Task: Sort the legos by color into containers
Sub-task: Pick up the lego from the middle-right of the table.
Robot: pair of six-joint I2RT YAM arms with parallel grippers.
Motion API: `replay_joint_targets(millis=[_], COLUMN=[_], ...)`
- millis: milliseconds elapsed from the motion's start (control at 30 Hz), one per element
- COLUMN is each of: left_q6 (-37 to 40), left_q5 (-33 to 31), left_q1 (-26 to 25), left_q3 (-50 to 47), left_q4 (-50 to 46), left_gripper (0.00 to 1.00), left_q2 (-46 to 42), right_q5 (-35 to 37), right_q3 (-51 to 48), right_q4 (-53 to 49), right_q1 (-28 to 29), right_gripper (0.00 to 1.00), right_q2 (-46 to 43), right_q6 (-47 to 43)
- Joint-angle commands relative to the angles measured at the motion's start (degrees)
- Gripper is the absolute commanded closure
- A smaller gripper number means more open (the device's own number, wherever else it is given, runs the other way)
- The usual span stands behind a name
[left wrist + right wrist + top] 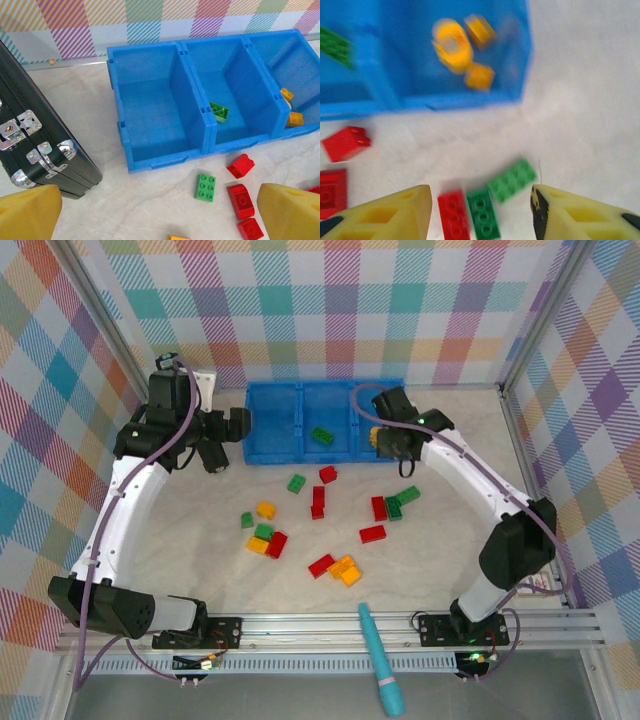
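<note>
Left fingers (30, 212): spread wide, empty, before blue tray (155, 161).
Right fingers (580, 215): parted, empty, over red and green legos (482, 214).

Scattered legos (318, 502) lie before the tray (275, 425), a few more in its middle compartment (318, 408) and right compartment (295, 70).

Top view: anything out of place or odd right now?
Only the teal pen-like tool: it lies across the near rail, sticking out past it. Sorting looks right: green brick in the middle bin, yellow pieces in the right bin.
</note>
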Motion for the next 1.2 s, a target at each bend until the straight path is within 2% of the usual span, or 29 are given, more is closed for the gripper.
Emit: replay_joint_targets(millis=[0, 167, 567, 933, 1167], left_q6=[-0.5, -0.5, 0.2, 1.1, 1.2], left_q5=[1.4, 1.5, -0.2, -1.7, -2.1], left_q1=[-0.4, -0.5, -0.5, -0.4, -0.5], left_q3=[0.6, 0.7, 0.3, 0.1, -0.3], left_q4=[1.7, 1.7, 1.0, 0.6, 0.7], left_gripper=[0.0, 0.0, 0.0, 0.0, 0.0], left_q2=[-0.9, -0.8, -1.1, -1.2, -1.2], right_q5=[-4.2, -12.9, -22.8, -25.5, -24.9], right_q3=[-7.9, -18.5, -26.4, -24.2, -22.5], right_q4=[-0.6, 9.3, 21.5, 23.6, 20.3], right_q1=[-2.8, -7.6, -15.3, -15.8, -15.8], right_gripper=[0.44, 0.44, 0.41, 0.34, 0.38], right_q2=[-4.9, -7.4, -2.0, 5.8, 9.7], right_q6=[19.1, 26.3, 34.4, 36.0, 34.7])
